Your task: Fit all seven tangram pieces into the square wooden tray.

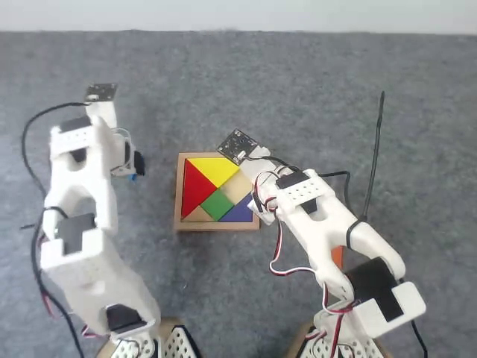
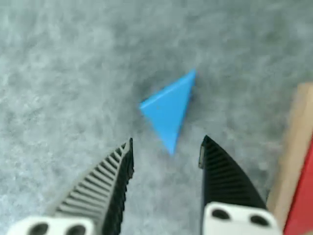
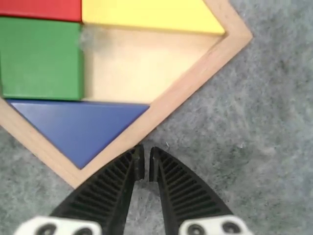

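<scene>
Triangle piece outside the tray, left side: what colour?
The triangle is light blue; left wrist view shows it best.

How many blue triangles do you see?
2. A light blue triangle lies on the carpet by the left gripper; a dark blue triangle sits in the tray near the right gripper. More may be hidden.
</scene>
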Available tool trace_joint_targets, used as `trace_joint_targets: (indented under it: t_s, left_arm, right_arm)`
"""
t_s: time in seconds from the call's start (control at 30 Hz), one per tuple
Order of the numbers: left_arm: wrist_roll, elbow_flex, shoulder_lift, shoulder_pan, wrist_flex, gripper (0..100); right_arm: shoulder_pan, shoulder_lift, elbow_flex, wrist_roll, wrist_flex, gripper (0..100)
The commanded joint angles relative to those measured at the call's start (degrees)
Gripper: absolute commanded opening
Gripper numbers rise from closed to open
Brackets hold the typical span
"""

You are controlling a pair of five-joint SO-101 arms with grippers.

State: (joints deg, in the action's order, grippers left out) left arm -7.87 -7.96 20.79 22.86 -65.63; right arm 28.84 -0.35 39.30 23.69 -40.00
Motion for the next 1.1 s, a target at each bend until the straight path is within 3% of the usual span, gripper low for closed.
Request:
trace_joint_targets:
  t_s: [0.0,0.1,0.4,1.07]
  left_arm:
    - [2.20,-1.98,-5.45,-1.32,8.44,21]
    - [2.20,3.56,0.18,-1.85,7.30,21]
    - [1.23,24.75,15.38,-2.20,-5.98,21]
    - [-2.81,25.98,16.79,-1.93,-12.31,21]
  right_arm:
    - [-0.66,-0.04,-3.25,0.62,0.31,3.0]
    - [-0.66,-0.04,-3.25,0.62,0.31,3.0]
    - [-0.66,-0.04,-3.16,0.62,0.31,3.0]
    - [-0.66,-0.04,-3.16,0.62,0.31,3.0]
